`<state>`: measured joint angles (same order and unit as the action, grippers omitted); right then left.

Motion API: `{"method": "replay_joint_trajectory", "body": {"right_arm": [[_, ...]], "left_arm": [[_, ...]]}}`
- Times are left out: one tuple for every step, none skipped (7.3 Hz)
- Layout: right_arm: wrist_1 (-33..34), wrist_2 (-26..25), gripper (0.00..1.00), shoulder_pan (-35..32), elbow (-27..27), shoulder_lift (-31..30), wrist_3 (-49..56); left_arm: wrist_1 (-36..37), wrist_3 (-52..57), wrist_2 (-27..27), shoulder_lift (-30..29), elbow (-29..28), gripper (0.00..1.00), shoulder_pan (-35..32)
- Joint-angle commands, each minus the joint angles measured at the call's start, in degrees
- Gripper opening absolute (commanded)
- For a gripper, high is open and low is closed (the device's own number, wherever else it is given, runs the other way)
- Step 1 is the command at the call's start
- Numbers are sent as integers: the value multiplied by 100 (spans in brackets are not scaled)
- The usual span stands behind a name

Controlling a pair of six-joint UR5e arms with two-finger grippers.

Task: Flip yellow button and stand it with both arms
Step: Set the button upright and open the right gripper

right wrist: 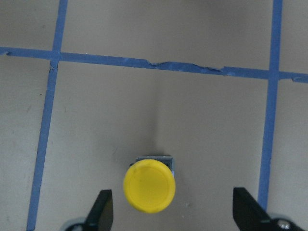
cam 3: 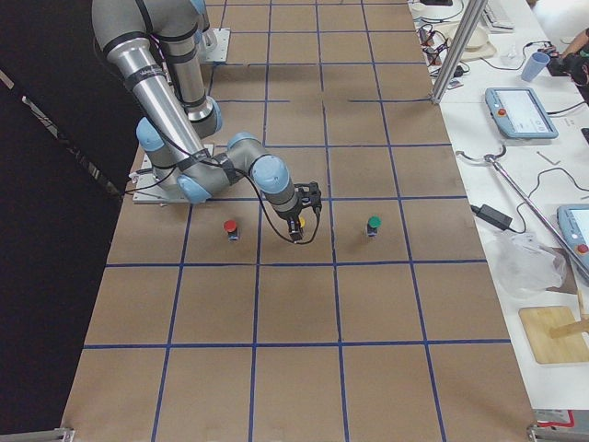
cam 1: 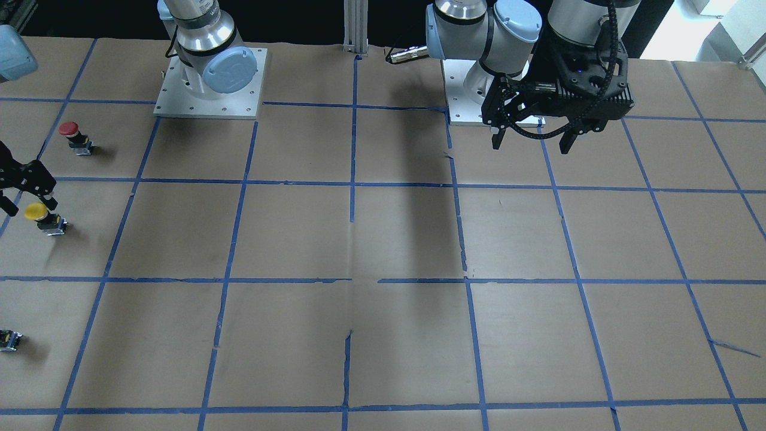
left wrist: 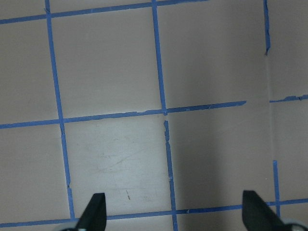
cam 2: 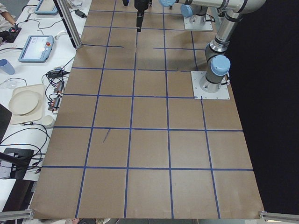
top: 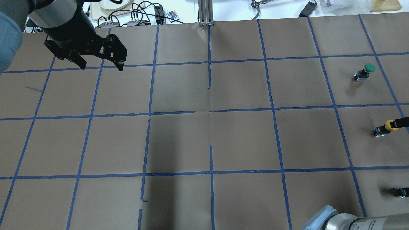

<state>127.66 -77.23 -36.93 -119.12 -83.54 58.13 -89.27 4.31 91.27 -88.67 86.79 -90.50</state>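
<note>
The yellow button (right wrist: pixel 149 186) stands upright on the paper, cap up, on my right side (cam 1: pixel 38 212) (top: pixel 389 125). My right gripper (right wrist: pixel 173 212) is open and hangs just over it. Its fingers straddle the cap without touching, and the cap sits nearer the left finger in the right wrist view. The exterior right view shows the gripper over the button (cam 3: pixel 294 224). My left gripper (cam 1: pixel 532 142) (top: pixel 101 66) is open and empty. It is held above the table near its own base, far from the button; the left wrist view (left wrist: pixel 174 214) shows only bare paper below.
A red-capped button (cam 1: pixel 70 130) stands in the square toward the robot. A green-capped button (top: pixel 367 68) stands in the square beyond. Blue tape lines grid the brown paper.
</note>
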Motion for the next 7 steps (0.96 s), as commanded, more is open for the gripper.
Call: {"method": "replay_joint_trajectory", "body": {"right_arm": [[-1412,-125,99,-60,668,-502,-721],[-1976,-204,99,-104,775,-1019,-1029],[-2625,-387,99,-304,785,-1642,-1511],[-3041,-424,100,-689,785,-2205,-2220],[-3349,-798,100,-1180,829,-2637,-2923],[-3500,-1168,100,-1707,1003,-2754,-3383],[-3867,-1258,100,-2052,1249,-2755,-4057]], "left_arm": [[-20,0,22,17,-4,100,-3],[-20,0,31,26,5,100,-3],[-20,0,14,17,-4,100,-3],[-3,0,14,17,-4,100,6],[-11,0,22,26,-4,100,6],[-3,0,40,26,-12,100,6],[-2,0,40,26,-13,100,6]]}}
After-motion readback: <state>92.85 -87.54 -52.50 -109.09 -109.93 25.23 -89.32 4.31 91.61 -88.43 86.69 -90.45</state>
